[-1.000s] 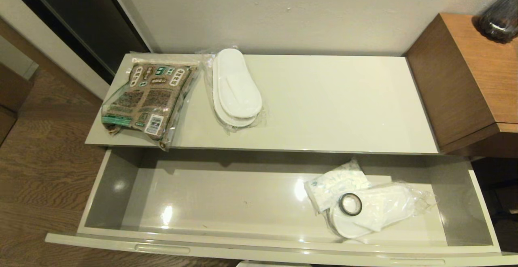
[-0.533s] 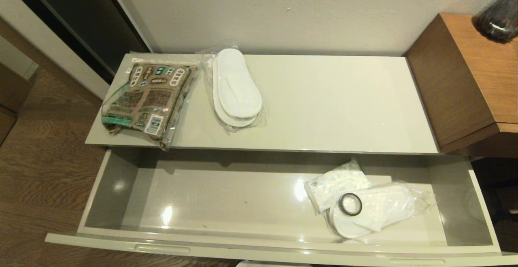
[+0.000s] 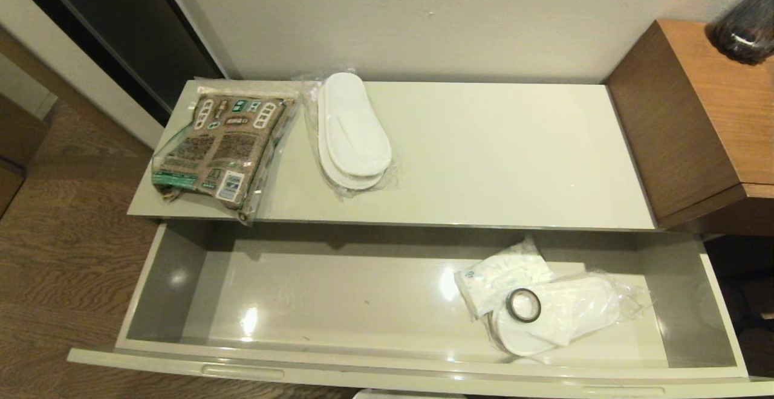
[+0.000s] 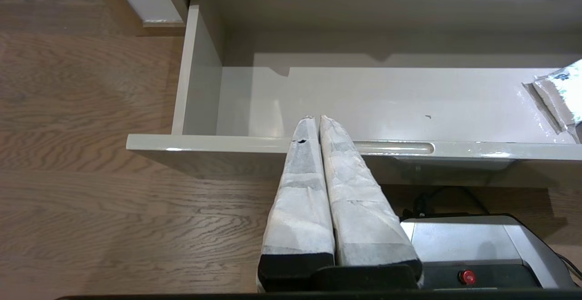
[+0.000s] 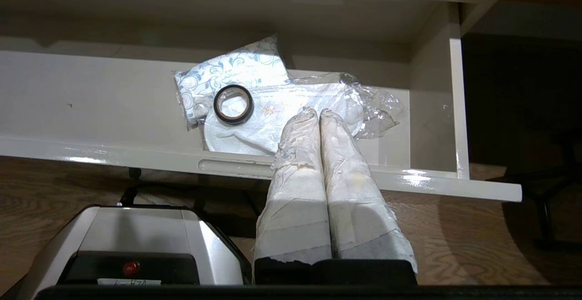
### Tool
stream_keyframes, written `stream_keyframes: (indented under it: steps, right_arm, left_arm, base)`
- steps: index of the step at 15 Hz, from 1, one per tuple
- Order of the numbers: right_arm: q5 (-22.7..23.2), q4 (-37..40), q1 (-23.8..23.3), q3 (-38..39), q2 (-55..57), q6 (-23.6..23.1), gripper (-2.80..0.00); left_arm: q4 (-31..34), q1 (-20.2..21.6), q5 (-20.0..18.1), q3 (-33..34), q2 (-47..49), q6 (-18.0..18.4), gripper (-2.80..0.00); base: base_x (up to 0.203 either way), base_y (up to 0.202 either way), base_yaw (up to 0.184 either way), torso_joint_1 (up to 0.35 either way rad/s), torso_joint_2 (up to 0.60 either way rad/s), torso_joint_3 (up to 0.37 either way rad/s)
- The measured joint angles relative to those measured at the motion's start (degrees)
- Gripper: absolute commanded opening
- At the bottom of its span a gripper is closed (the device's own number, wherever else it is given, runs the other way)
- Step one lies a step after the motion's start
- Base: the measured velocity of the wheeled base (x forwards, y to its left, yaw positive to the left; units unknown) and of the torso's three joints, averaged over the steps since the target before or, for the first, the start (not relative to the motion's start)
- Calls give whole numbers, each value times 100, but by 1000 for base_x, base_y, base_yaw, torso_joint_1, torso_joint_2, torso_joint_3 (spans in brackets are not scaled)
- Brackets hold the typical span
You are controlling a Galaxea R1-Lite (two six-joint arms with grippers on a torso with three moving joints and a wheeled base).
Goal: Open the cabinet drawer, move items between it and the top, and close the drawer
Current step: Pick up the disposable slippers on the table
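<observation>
The cabinet drawer [image 3: 145, 290] stands pulled out wide. At its right end lie a wrapped pair of white slippers [image 3: 574, 311] with the black tape roll [image 3: 523, 305] on it. On the top [image 3: 496, 157] rest the brown-and-green packet [image 3: 224, 148] at the left and another wrapped slipper pair [image 3: 354, 133]. Neither arm shows in the head view. My left gripper [image 4: 317, 118] is shut and empty in front of the drawer's left handle slot [image 4: 393, 147]. My right gripper [image 5: 313, 111] is shut and empty before the drawer's right part, near the slippers [image 5: 273, 118] and tape roll [image 5: 233, 104].
A small white patterned sachet [image 3: 502, 275] lies under the slippers' edge in the drawer. A taller brown wooden unit [image 3: 707, 115] with a dark glass object [image 3: 747, 24] adjoins on the right. Wood floor [image 3: 54, 254] lies to the left. My base [image 5: 132, 241] sits below the drawer front.
</observation>
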Motion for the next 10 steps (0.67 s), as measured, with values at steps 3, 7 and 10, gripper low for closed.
stream_keyframes:
  steps: [3,7,10]
  right_arm:
    - [1,2,0,0,0,0,-280]
    - [0,2,0,0,0,-2,-280]
    - [0,2,0,0,0,-2,-280]
  left_arm:
    - [277,5,-34,-78,47,348,-280]
    - [427,7,37,-465,337,319,-280]
    - [802,43,171,-1845,1532,-199,-280]
  base:
    - [0,0,0,0,0,0]
    - [0,0,0,0,0,0]
    - [0,0,0,0,0,0]
